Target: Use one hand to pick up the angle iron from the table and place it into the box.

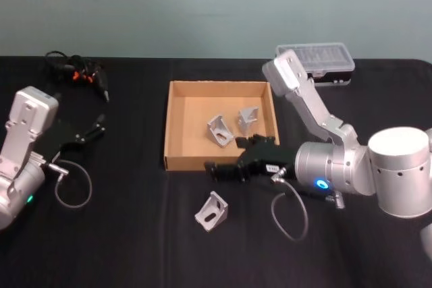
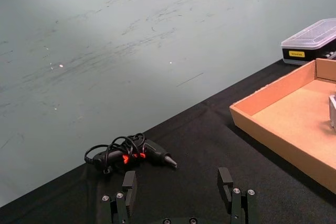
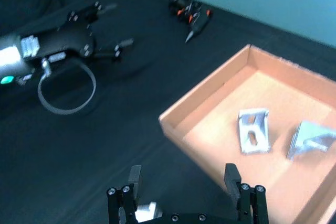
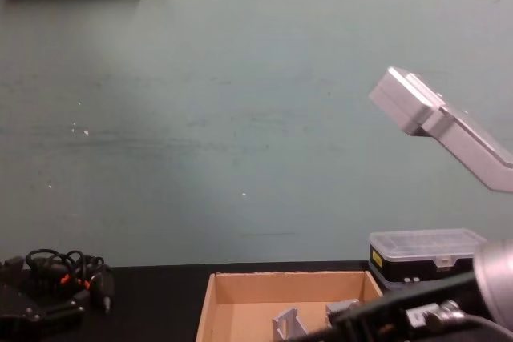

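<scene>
One angle iron (image 1: 211, 212) lies on the desk (image 1: 135, 234), just in front of the box (image 1: 167, 126); two more irons (image 1: 220, 130) lie inside it; the right hand (image 1: 214, 170) hangs over the box's near wall, jaws released; the left hand (image 1: 99, 127) waits far left, jaws released too.

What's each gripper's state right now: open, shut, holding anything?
Left gripper: open, holding nothing.
Right gripper: open, holding nothing.

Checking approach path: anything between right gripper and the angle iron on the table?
Nothing: head view shows bare black tabletop between the right black gripper and the silver metal angle iron.
</scene>
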`<state>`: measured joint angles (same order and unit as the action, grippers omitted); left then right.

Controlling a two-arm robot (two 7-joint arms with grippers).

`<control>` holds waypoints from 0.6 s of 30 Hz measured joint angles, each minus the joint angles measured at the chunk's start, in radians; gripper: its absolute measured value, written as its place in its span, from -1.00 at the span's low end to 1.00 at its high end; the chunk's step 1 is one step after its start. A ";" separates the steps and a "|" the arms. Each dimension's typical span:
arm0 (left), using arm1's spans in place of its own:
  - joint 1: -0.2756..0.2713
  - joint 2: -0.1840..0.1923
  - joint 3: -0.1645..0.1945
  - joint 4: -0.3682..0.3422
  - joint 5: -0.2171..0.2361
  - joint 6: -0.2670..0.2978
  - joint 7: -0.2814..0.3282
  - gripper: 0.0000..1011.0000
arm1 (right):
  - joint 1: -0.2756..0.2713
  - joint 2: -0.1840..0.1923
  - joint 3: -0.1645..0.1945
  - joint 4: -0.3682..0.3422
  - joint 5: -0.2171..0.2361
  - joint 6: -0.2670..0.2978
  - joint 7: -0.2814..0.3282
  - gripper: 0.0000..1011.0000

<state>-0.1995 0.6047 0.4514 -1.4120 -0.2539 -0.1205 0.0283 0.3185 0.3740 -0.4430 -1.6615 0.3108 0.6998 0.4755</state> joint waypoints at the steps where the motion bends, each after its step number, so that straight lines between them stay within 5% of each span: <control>1: 0.000 0.000 0.000 0.000 0.000 0.000 0.000 1.00 | -0.008 0.009 0.000 -0.014 0.002 0.008 0.000 0.98; 8: 0.000 0.000 0.000 0.000 0.000 0.000 0.000 1.00 | -0.052 0.066 -0.020 -0.092 0.005 0.072 -0.010 0.98; 18: 0.000 0.000 0.000 0.000 0.000 0.000 0.000 1.00 | -0.047 0.076 -0.067 -0.089 0.006 0.103 -0.026 0.98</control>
<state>-0.1995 0.6047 0.4514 -1.4120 -0.2539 -0.1206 0.0283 0.2717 0.4500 -0.5098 -1.7500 0.3173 0.8027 0.4495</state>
